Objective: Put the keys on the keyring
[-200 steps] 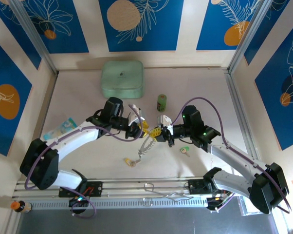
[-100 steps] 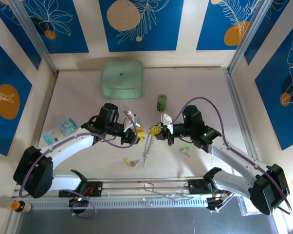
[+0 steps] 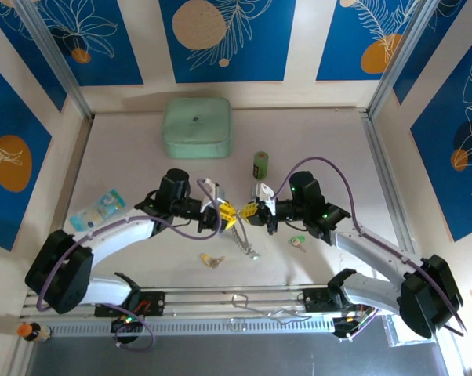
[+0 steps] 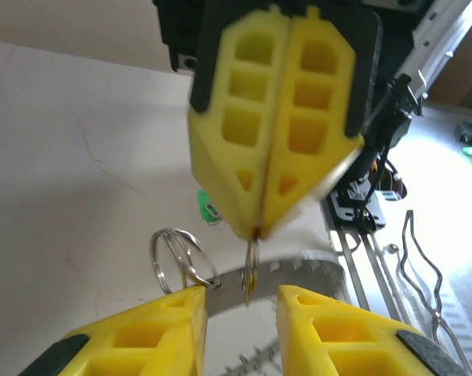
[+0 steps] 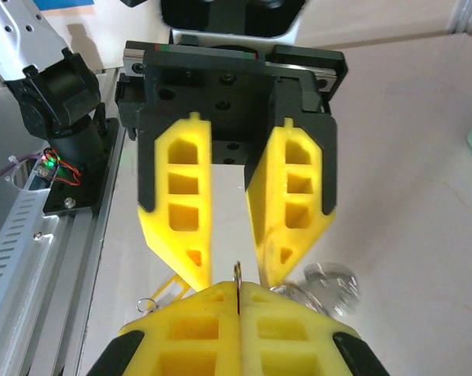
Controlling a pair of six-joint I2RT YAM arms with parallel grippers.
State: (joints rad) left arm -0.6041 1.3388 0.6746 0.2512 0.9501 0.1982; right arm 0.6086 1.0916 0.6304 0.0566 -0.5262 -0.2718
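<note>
Right claw (image 5: 238,296) shut, pinching thin silvery metal hoop (image 4: 250,270) at its tips. Left claw (image 4: 241,307) narrowly parted, hoop wire between its fingertips.

Top external: high above and behind the arm bases (image 3: 134,301), looking down over the whole tabletop (image 3: 126,157), the mint-green box (image 3: 197,127) at its far side.
Left wrist: very close, on the box's near side, facing the right jaws head-on.
Right wrist: equally close, facing the left jaws.
Shared: the jaws' meeting spot, in front of the box.
</note>
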